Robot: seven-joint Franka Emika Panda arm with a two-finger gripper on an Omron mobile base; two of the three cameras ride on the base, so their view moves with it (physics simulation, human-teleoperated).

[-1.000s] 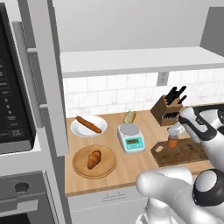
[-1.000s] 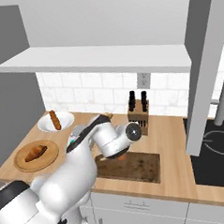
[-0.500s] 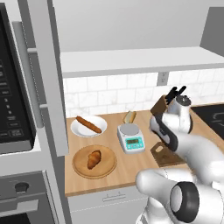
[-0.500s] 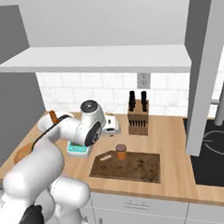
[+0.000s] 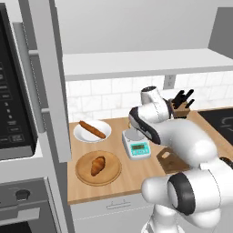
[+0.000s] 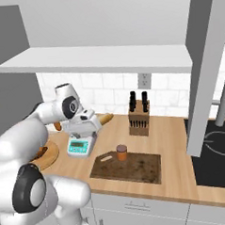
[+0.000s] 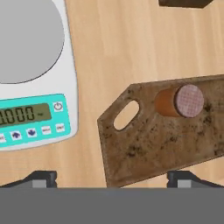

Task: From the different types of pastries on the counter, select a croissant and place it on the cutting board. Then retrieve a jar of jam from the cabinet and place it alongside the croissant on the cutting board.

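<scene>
Gripper [image 7: 111, 177] is being held wide open, empty, above the scale [image 7: 33, 74]. Jam jar [image 6: 121, 152] is being carried upright by the cutting board [image 6: 136, 167]; croissant [image 5: 97, 165] is being kept on round plate [image 5: 82, 175].

Glossy white rounded arm [image 5: 182, 141], dark joints

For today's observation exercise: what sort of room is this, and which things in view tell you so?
Most likely a kitchen, a rendered one: a knife block against a tiled wall, a digital kitchen scale on the wooden counter, and a cutting board bearing a small jar.
</scene>
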